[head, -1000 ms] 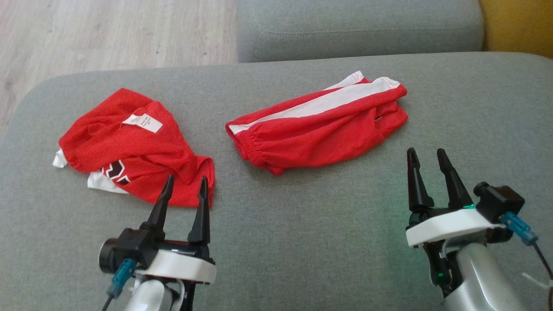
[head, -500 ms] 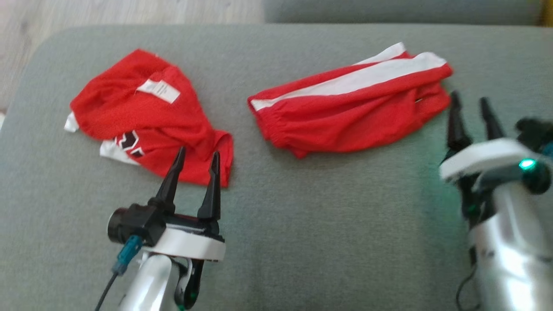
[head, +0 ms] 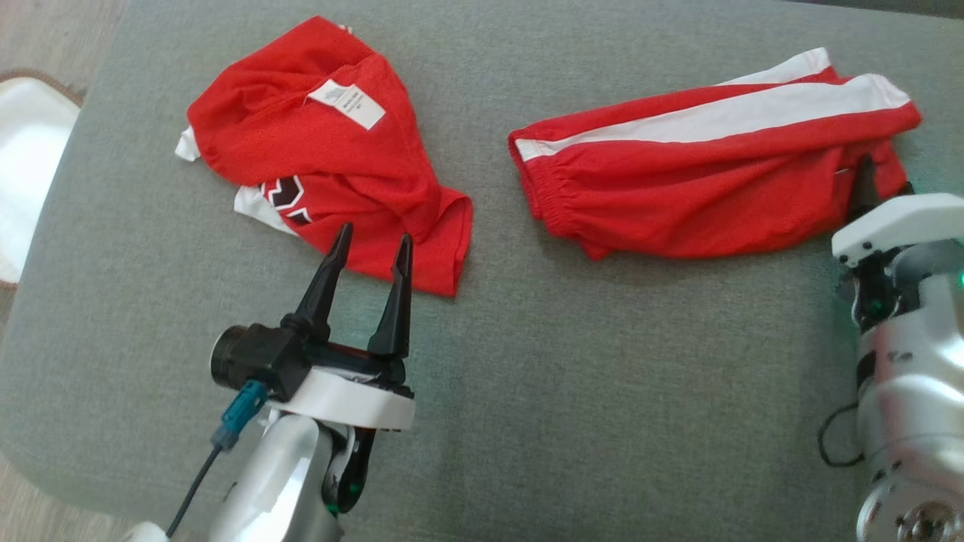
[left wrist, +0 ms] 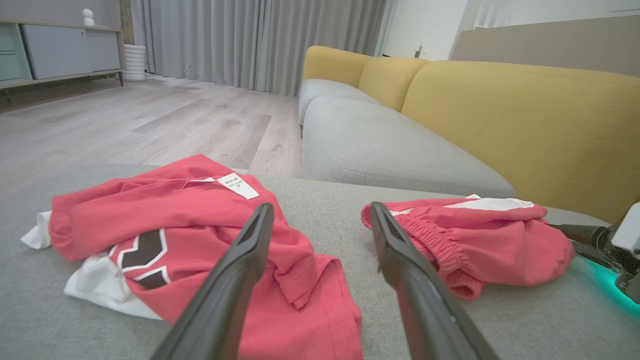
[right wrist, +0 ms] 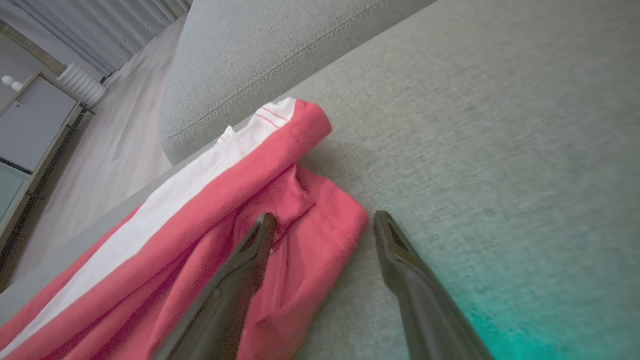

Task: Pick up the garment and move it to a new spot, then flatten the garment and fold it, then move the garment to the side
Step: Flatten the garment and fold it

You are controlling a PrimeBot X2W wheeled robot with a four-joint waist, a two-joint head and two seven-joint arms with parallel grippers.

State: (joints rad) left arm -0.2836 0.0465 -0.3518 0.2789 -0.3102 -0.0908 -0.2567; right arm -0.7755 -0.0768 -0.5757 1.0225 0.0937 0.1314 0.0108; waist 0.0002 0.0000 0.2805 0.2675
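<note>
The garment [head: 324, 165] is a crumpled red jersey with black white-outlined marks, a white tag and white edges, lying on the left of the grey cushion [head: 602, 376]. My left gripper [head: 376, 233] is open just short of its near hem, fingertips over the red cloth; the left wrist view shows the jersey [left wrist: 175, 235] past the open left gripper [left wrist: 320, 207]. To the right lie red shorts [head: 693, 188] with a white stripe. My right gripper [head: 877, 173] is open at their right end: in the right wrist view [right wrist: 325, 217], one finger is over the shorts' corner [right wrist: 200, 225], the other over bare cushion.
A grey sofa seat [left wrist: 380, 145] with a yellow backrest [left wrist: 525, 115] stands beyond the cushion. Wood floor [left wrist: 150, 115] lies to the far left, and a white object [head: 30, 165] sits off the cushion's left edge. Bare cushion stretches between and in front of the two clothes.
The head camera has tipped down and closer, shifting the whole picture. My right gripper has gone forward to the right end of the shorts. My left gripper stays open near the jersey's hem.
</note>
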